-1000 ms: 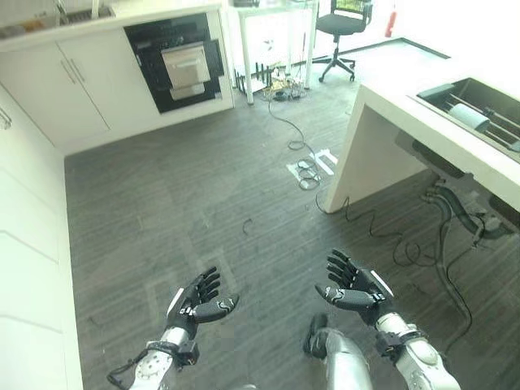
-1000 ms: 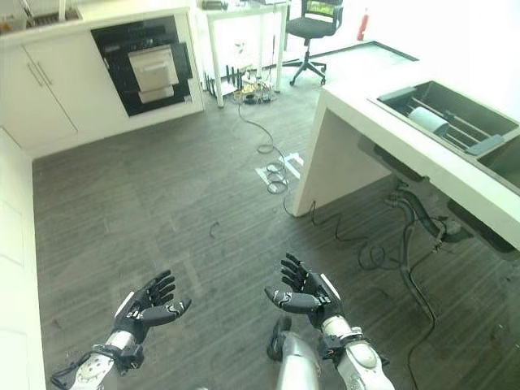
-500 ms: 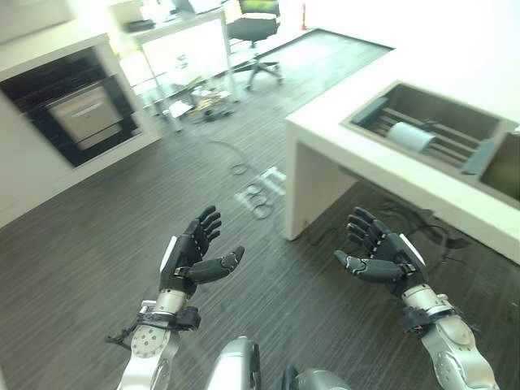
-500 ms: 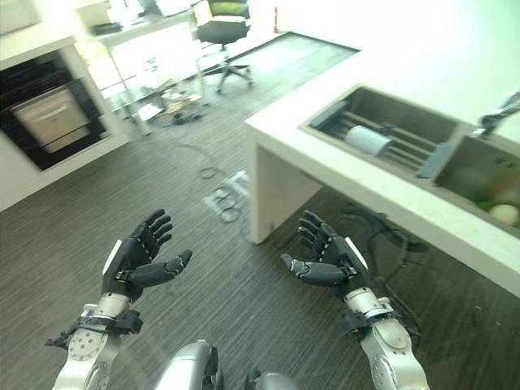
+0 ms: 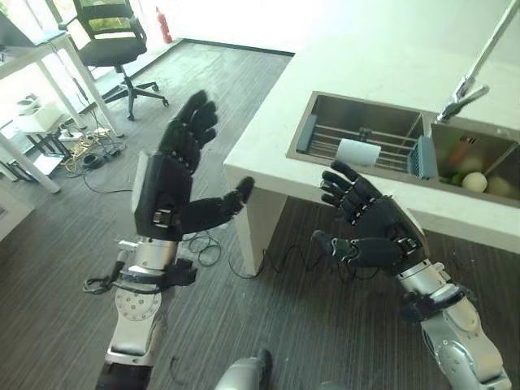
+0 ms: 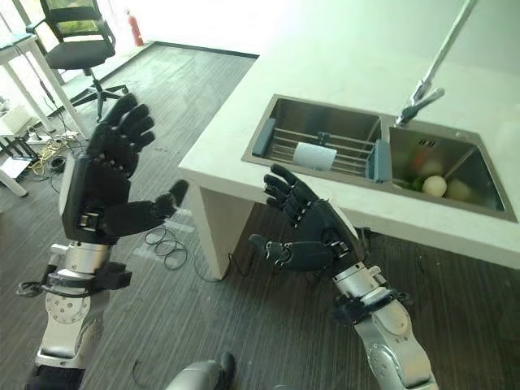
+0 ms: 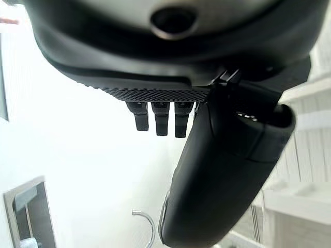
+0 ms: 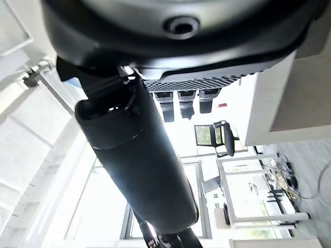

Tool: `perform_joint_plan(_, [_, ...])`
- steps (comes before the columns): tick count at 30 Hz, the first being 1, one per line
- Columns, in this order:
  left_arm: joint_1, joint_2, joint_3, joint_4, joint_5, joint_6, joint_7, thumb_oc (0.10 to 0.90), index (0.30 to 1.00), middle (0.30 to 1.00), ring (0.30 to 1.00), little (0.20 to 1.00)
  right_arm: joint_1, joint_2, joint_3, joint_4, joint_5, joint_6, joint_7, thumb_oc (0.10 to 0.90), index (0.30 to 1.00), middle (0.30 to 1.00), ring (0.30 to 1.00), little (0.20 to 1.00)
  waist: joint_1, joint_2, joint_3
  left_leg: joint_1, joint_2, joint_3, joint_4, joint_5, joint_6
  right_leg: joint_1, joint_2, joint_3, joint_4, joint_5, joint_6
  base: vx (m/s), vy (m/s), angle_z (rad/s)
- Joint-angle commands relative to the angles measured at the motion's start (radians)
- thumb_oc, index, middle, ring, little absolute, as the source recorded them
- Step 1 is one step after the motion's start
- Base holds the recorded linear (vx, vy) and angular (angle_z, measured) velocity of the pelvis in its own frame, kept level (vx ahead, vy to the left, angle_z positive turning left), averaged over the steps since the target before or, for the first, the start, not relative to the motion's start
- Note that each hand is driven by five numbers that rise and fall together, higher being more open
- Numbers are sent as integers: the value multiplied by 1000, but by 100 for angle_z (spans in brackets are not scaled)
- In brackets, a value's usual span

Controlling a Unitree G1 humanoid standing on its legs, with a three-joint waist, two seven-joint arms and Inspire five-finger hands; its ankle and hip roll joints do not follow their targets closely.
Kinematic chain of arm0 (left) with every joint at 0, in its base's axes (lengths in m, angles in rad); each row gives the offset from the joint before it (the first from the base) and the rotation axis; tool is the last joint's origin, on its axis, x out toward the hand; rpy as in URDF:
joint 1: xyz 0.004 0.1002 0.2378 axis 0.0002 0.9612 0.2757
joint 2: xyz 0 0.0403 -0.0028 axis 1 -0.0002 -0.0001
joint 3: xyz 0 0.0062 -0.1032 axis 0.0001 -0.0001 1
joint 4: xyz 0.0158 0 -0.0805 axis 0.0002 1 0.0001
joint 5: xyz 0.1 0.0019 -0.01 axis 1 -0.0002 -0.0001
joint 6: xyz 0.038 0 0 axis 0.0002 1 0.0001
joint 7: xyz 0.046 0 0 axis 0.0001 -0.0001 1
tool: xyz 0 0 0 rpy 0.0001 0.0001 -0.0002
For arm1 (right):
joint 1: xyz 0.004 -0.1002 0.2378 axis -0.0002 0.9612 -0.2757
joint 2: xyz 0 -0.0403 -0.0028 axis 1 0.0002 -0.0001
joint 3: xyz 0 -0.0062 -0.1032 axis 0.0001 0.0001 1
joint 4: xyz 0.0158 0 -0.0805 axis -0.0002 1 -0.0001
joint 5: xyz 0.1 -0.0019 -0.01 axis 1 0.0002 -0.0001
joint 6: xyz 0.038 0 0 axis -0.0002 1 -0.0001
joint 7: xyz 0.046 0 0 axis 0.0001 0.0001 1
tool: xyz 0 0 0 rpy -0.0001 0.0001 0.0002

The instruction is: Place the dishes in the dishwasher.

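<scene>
We find both robot hands raised and empty, short of the white tabletop (image 5: 357, 73). The left robot hand (image 5: 175, 183) is up high at left, fingers straight and spread wide, thumb out toward the tabletop's near corner. The right robot hand (image 5: 370, 227) sits just in front of the tabletop's near edge, fingers loosely spread and a little bent, nothing in it; its wrist view confirms relaxed fingers w/ no load. Task items: in the left sink basin (image 6: 280, 122) a pale cup-like dish (image 6: 314, 154) lies on its side on the wire rack (image 6: 341, 150); in the right sink basin (image 6: 459, 158), beyond the blue-grey divider (image 6: 377, 161), we see roundish pale and green items (image 6: 435, 185), too small to identify as dishes or food. Faucet (image 5: 471, 69) stands at the far side of the right basin. No dishwasher can be identified from here. Our judgement: task is at the approach stage, nothing picked up yet. Handling est.: the cup-like dish is likely rigid, light, smooth, poss. wet and so slippery, breakable if ceramic. Recommend taking it across the body, fingers one side and thumb the other, lifting clear of the rack wires before moving off. Risks: fingertips catching the rack, dish rolling along the wires under a push, knock against the steel basin wall. An office chair (image 5: 110, 36) stands on the floor far left, well apart from the work.
</scene>
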Motion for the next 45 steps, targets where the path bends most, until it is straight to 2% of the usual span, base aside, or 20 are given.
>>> perform_joint_plan(1, [31, 22, 40, -111, 4, -126, 3, 800, 900, 900, 900, 900, -97, 28, -44, -31, 65, -160, 19, 800, 900, 900, 900, 900, 26, 46, -60, 83, 68, -75, -31, -131, -50, -46, 66, -108, -110, 290, 16, 76, 97, -32])
perform_joint_plan(2, [24, 26, 40, -116, 20, -124, 16, 800, 900, 900, 900, 900, -109, 38, -31, -25, 65, -164, 29, 800, 900, 900, 900, 900, 32, 52, -55, 91, 74, -67, -31, -139, -50, -64, 49, -146, -110, 297, 11, 51, 0, -90])
perform_joint_plan(3, [16, 43, 50, -127, 24, -108, 33, 800, 900, 900, 900, 900, -133, 50, -9, -16, 67, -161, 48, 800, 900, 900, 900, 900, 53, 49, -54, 98, 80, -36, -31, -154, -61, -92, -2, -201, -110, 253, 8, 81, -158, -186])
perform_joint_plan(4, [16, 62, 55, -135, -11, -94, 29, 800, 900, 900, 900, 900, -151, 59, 14, -11, 53, -168, 34, 800, 900, 900, 900, 900, 62, 39, -53, 110, 77, -5, -31, -178, -64, -145, -63, -187, -110, 263, 35, 83, -203, -195])
perform_joint_plan(7, [21, 64, 57, -141, -31, -78, 34, 800, 900, 900, 900, 900, -173, 73, 35, -11, 54, -167, 29, 800, 900, 900, 900, 900, 54, 28, -51, 139, 86, 32, -31, -219, -67, -247, -126, -134, -110, 335, 77, 128, -238, -92])
perform_joint_plan(9, [30, 66, 60, -135, -34, -83, 45, 800, 900, 900, 900, 900, -180, 79, 42, -10, 57, -166, 48, 800, 900, 900, 900, 900, 49, 29, -49, 162, 98, 54, -31, -240, -67, -295, -148, -125, -110, 364, 88, 185, -247, -66])
perform_joint_plan(11, [40, 60, 62, -129, -59, -97, 54, 800, 900, 900, 900, 900, -183, 68, 47, -10, 58, -172, 67, 800, 900, 900, 900, 900, 40, 27, -50, 180, 109, 72, -31, -254, -66, -308, -132, -96, -110, 346, 91, 269, -339, -63])
perform_joint_plan(14, [42, 41, 52, -117, -46, -105, 112, 800, 900, 900, 900, 900, -185, 35, 39, -28, 54, -160, 42, 800, 900, 900, 900, 900, 25, 23, -61, 216, 136, 93, -31, -265, -74, -306, -115, -112, -110, 324, 93, 273, -311, -15])
perform_joint_plan(18, [38, 3, 52, -110, -88, -102, 113, 800, 900, 900, 900, 900, -175, 5, -13, -40, 66, -147, 53, 800, 900, 900, 900, 900, -4, 19, -77, 255, 181, 130, -31, -265, -109, -283, -73, -146, -110, 286, 53, 261, -313, 23])
perform_joint_plan(20, [48, -19, 59, -123, -125, -90, 102, 800, 900, 900, 900, 900, -161, -3, -44, -47, 71, -128, 64, 800, 900, 900, 900, 900, -8, 19, -82, 272, 183, 137, -31, -186, -132, -270, -56, -147, -110, 266, 33, 238, -242, 25])
perform_joint_plan(22, [72, -40, 69, -128, -135, -105, 95, 800, 900, 900, 900, 900, -139, -13, -69, -50, 74, -117, 93, 800, 900, 900, 900, 900, 3, 1, -77, 283, 164, 147, -27, -43, -155, -235, -57, -141, -110, 239, 5, 244, -216, 15])
perform_joint_plan(24, [87, -53, 77, -141, -135, -110, 78, 800, 900, 900, 900, 900, -119, -11, -79, -59, 64, -115, 97, 800, 900, 900, 900, 900, 14, -7, -63, 228, 144, 142, 4, -37, -148, -211, -61, -143, -110, 228, -3, 154, -100, -2])
perform_joint_plan(27, [106, -61, 89, -145, -168, -115, 37, 800, 900, 900, 900, 900, -135, 9, -61, -51, 32, -110, 80, 800, 900, 900, 900, 900, 26, 18, -53, 158, 142, 142, -31, -127, -126, -191, -38, -157, -110, 213, 6, 147, 108, 10])
perform_joint_plan(28, [120, -67, 83, -147, -180, -120, 9, 800, 900, 900, 900, 900, -131, 26, -42, -51, 2, -115, 74, 800, 900, 900, 900, 900, 36, 53, -52, 57, 188, 111, -31, -106, -158, -168, -3, -163, -110, 193, 6, 173, 170, 32])
perform_joint_plan(32, [93, -70, 65, -141, -161, -112, -1, 800, 900, 900, 900, 900, -141, 19, -31, -61, -11, -112, 43, 800, 900, 900, 900, 900, 60, 63, -54, -29, 207, 48, -31, -56, -184, -124, 8, -171, -110, 151, -3, 226, 218, 24])
perform_joint_plan(35, [87, -56, 72, -136, -168, -110, 0, 800, 900, 900, 900, 900, -129, 4, -38, -67, 14, -109, 47, 800, 900, 900, 900, 900, 63, 59, -64, -19, 198, 40, -31, -73, -169, -110, -20, -184, -110, 146, 13, 233, 282, -4])
perform_joint_plan(39, [50, -35, 82, -121, -168, -95, -24, 800, 900, 900, 900, 900, -102, 32, -46, -73, 21, -130, 63, 800, 900, 900, 900, 900, 71, 40, -70, 12, 175, 43, -31, -99, -139, -83, -87, -207, -110, 175, 62, 259, 283, 1])
perform_joint_plan(42, [24, -24, 80, -129, -140, -75, -38, 800, 900, 900, 900, 900, -114, 61, -35, -65, 11, -146, 46, 800, 900, 900, 900, 900, 86, 36, -69, 21, 152, 43, -31, -110, -108, -38, -113, -223, -110, 189, 58, 235, 238, 4])
perform_joint_plan(44, [20, -18, 80, -136, -139, -60, -50, 800, 900, 900, 900, 900, -113, 81, -22, -62, 0, -147, 37, 800, 900, 900, 900, 900, 88, 41, -73, 34, 130, 32, -31, -119, -82, 1, -110, -233, -110, 260, 49, 318, 297, 10])
perform_joint_plan(45, [16, -18, 75, -134, -127, -55, -48, 800, 900, 900, 900, 900, -112, 92, -8, -63, -13, -143, 36, 800, 900, 900, 900, 900, 76, 56, -74, 50, 120, 14, -31, -130, -63, 10, -82, -233, -110, 331, 41, 296, 291, 6])
